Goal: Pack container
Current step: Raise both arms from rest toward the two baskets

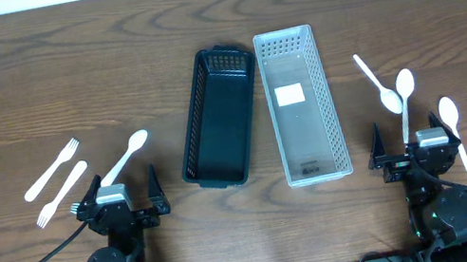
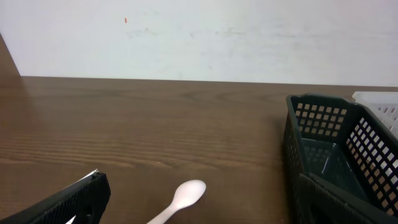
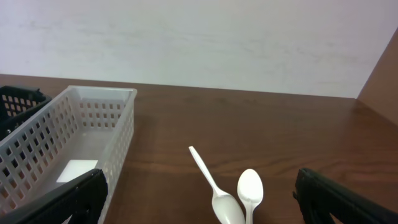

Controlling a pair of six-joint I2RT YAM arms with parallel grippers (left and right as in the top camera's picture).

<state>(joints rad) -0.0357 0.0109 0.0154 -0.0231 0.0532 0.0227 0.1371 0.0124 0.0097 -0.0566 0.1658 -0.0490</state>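
Black basket [image 1: 195,120] beside white basket [image 1: 334,104] (upright)

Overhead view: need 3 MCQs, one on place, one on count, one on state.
1. Where do the forks lie?
A) left of the black basket
B) inside it
C) right of the white basket

2. How many spoons lie right of the white basket?
A) one
B) four
C) six

3. The black basket is:
A) empty
B) holding spoons
C) overturned

Key: 1 A, all three forks lie at the far left; 2 B, four spoons show on that side; 3 A, it sits open side up with a bare floor.
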